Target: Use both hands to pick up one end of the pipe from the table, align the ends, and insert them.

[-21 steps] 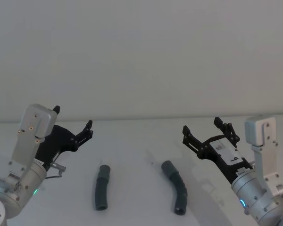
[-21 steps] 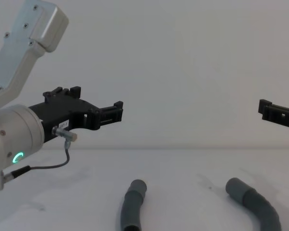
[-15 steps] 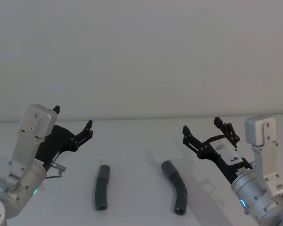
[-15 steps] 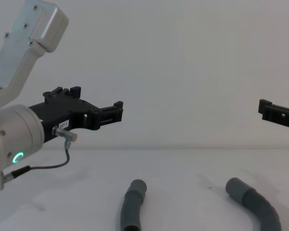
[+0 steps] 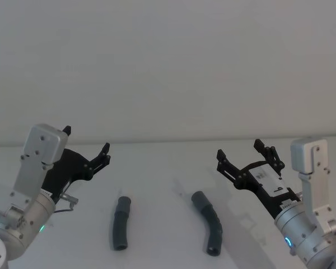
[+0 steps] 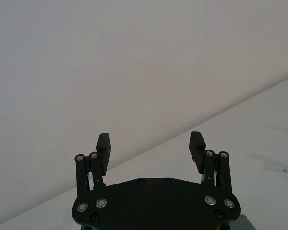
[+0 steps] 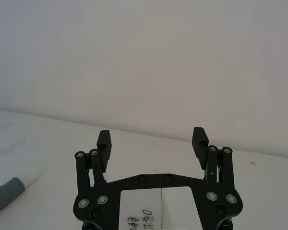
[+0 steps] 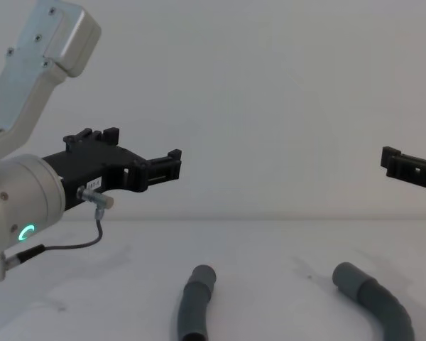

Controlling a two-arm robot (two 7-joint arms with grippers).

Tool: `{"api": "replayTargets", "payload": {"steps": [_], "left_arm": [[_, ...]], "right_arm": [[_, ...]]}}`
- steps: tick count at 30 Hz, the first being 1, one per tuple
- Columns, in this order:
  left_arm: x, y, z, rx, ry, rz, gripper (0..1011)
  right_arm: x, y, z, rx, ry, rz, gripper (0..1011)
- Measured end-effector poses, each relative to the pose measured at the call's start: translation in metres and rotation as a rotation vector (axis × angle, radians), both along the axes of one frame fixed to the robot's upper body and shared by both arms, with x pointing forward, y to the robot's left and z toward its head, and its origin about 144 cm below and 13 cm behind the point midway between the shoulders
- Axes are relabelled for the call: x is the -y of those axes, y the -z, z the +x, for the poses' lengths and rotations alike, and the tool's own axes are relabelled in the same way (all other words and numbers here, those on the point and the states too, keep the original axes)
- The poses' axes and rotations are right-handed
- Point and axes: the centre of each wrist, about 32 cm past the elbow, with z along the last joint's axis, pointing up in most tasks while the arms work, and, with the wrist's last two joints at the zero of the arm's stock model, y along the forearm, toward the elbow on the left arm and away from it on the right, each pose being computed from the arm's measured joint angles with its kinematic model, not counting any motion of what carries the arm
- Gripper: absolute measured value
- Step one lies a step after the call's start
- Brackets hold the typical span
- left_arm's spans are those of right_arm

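White label (image 7: 149, 206) on the base of the right gripper (image 5: 239, 148), handwritten marks across it, digits perhaps, not readable for certain.

Over to the poses, all placed from the left pipe piece (image 5: 121, 223). Left gripper (image 5: 87, 140) up and to the left of it, raised clear of the table (image 5: 157, 168), fingers spread wide with nothing between them, pointing toward the pale wall (image 5: 168, 67). Green ring light (image 8: 28, 231) glowing on its silver wrist, thin grey cable (image 8: 78, 245) looping beneath. Right gripper far out to the right of that same piece, lifted too, gaping wide and empty, angled up and inward.

Now the pipe itself: two dark grey ribbed lengths lying flat on the table. Left pipe piece short and nearly straight, with a smooth cuff at its far end. Right pipe piece (image 5: 210, 224) well apart to its right, bent in a gentle curve, with a smooth cuff at its far end as well.
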Motion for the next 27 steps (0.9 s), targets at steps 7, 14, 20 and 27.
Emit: {"api": "replayTargets", "payload": {"steps": [7, 14, 20, 27], "left_arm": [[0.0000, 0.0000, 0.0000, 0.000, 0.000, 0.000, 1000], [0.0000, 0.0000, 0.0000, 0.000, 0.000, 0.000, 1000], [0.0000, 0.0000, 0.0000, 0.000, 0.000, 0.000, 1000], [0.0000, 0.0000, 0.0000, 0.000, 0.000, 0.000, 1000]], "right_arm": [[0.0000, 0.0000, 0.0000, 0.000, 0.000, 0.000, 1000], [0.0000, 0.0000, 0.0000, 0.000, 0.000, 0.000, 1000], [0.0000, 0.0000, 0.0000, 0.000, 0.000, 0.000, 1000], [0.0000, 0.0000, 0.0000, 0.000, 0.000, 0.000, 1000]]}}
